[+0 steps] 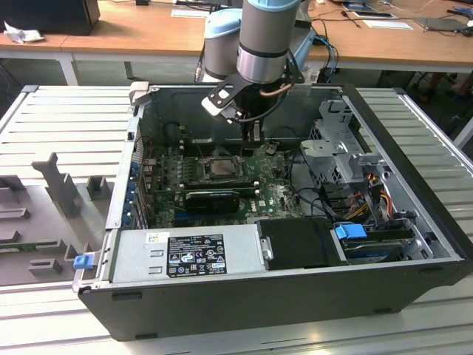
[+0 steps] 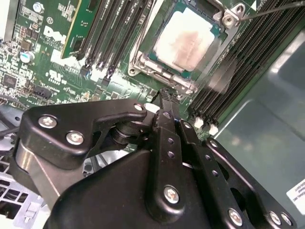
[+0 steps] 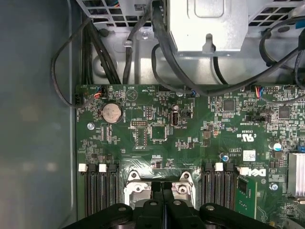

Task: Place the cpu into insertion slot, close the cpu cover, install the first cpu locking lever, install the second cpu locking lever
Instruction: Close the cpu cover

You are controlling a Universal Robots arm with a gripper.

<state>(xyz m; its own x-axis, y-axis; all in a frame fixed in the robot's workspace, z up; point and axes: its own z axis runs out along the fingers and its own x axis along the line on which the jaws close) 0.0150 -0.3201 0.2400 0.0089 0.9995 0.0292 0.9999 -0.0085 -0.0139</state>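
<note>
Currently low inside the open computer case (image 1: 244, 310) on the ribbed tabletop (image 1: 66, 118), just above the green motherboard (image 3: 157, 129): the tool (image 2: 164, 94). Pressed together in both wrist views, fingers (image 3: 153, 210) flat against each other, pinching nothing. Tip close to one edge of the insertion slot (image 3: 132, 190), whether touching cannot be told. Seated square in that slot, pale silver top up with a faint brownish smear: the cpu (image 2: 183, 40). At one side of it, still standing raised as far as can be seen: the cpu cover (image 2: 167, 76). Slanting off past one corner of the socket, a thin metal lever rod (image 2: 276, 8). Flanking the socket on both sides, rows of black memory slots (image 2: 114, 33).
</note>
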